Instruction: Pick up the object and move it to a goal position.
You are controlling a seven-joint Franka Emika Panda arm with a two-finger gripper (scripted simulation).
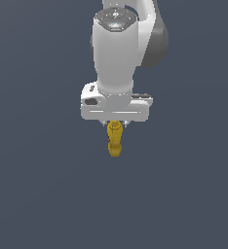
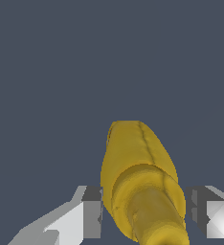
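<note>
Your white arm (image 1: 117, 63) hangs at the centre of the exterior view against a plain dark grey backdrop. The yellow object (image 1: 114, 138) dangles upright beneath your gripper (image 1: 115, 124), its top hidden by the hand. The wrist view shows the fingers (image 2: 87, 210) more clearly: one touches the object (image 2: 140, 186), the other stands slightly apart, so I cannot tell whether the grip is clamped.

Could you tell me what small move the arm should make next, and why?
Probably close the fingers: in the wrist view the banana lies between them with a slight gap on one side, so the gripper may not yet grip it.
</note>
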